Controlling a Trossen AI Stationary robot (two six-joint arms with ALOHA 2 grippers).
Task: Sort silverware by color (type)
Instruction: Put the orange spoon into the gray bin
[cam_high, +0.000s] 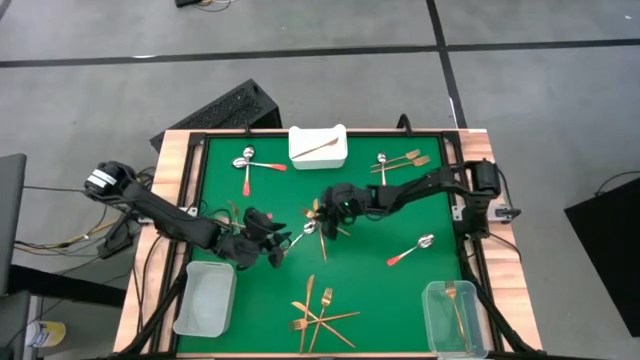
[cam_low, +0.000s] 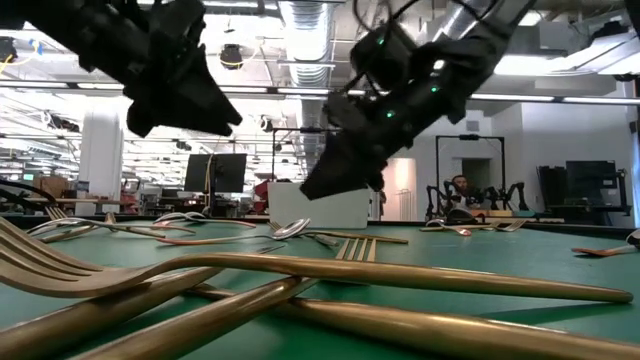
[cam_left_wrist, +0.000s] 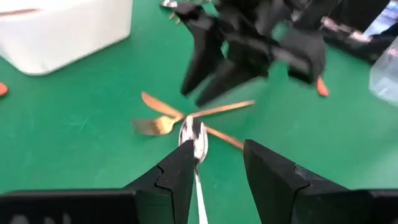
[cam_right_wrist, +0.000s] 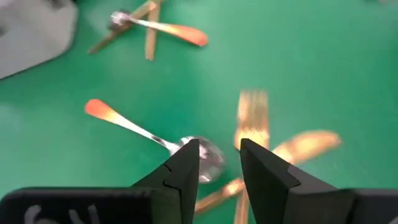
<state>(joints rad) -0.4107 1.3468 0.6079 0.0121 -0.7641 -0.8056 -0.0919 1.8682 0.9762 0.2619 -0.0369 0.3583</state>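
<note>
A silver-bowled spoon with a red handle (cam_high: 297, 240) lies flat on the green mat, its bowl (cam_left_wrist: 193, 134) beside crossed gold pieces (cam_high: 326, 218). My left gripper (cam_left_wrist: 217, 171) is open and hovers over the spoon's handle, with one finger on either side of it. My right gripper (cam_right_wrist: 219, 165) is also open. It hangs above the spoon's bowl (cam_right_wrist: 208, 157) and a gold fork (cam_right_wrist: 252, 115). In the low view both grippers, the left (cam_low: 190, 100) and the right (cam_low: 335, 175), are clear of the mat.
The white tray (cam_high: 318, 147) at the far edge holds a gold piece. A clear bin (cam_high: 205, 297) stands near left, and another (cam_high: 455, 318) near right holds a gold fork. More red-handled spoons (cam_high: 247, 165) (cam_high: 410, 250) and gold piles (cam_high: 400, 162) (cam_high: 318, 315) lie around.
</note>
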